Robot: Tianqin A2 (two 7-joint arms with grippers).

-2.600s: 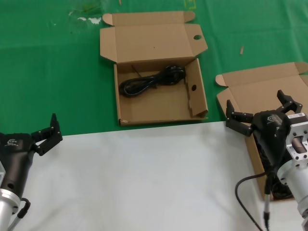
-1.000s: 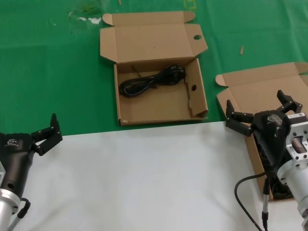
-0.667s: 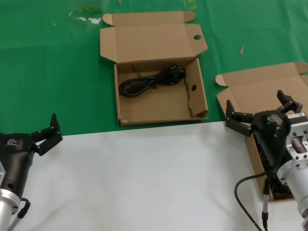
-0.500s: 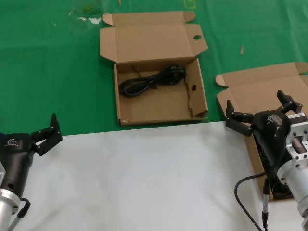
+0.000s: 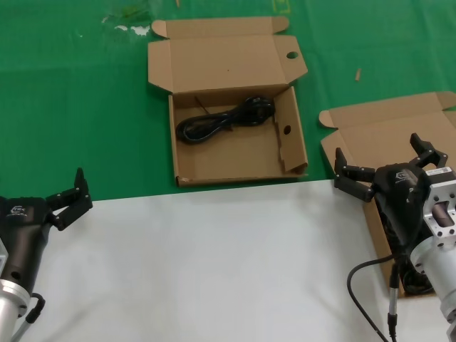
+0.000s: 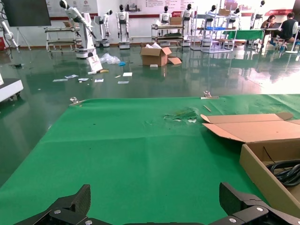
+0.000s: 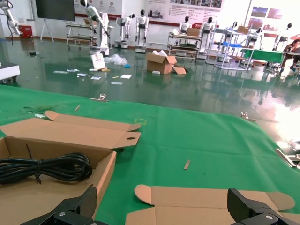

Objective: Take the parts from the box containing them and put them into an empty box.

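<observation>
Right gripper [image 5: 388,167] hovers over the partly seen box [image 5: 370,135] at the right edge of the table, jaws spread wide and holding nothing. In the head view, something dark lies just under the wrist inside that box, probably more cords, though the arm covers most of it and I cannot be sure. Across the green cloth [image 5: 78,107], the other box [image 5: 235,160], the one with round holes in its flap and side wall, sits open in the centre with one black coiled cord [image 5: 224,120] lying across its far half; the right wrist view shows that same cord [image 7: 44,168] resting flat on the cardboard floor.

Left gripper [image 5: 68,196] is parked at the near left, at the edge of the white sheet [image 5: 206,263], jaws open and empty, pointing out over bare cloth.

So one part looks delivered, and the step in hand reads as going in for the next pick. The next move calls for the right gripper to drop straight down into the box beneath it, close around a bundle rather than a single loop, then lift clear of the wall before carrying it over to the centre box.
</observation>
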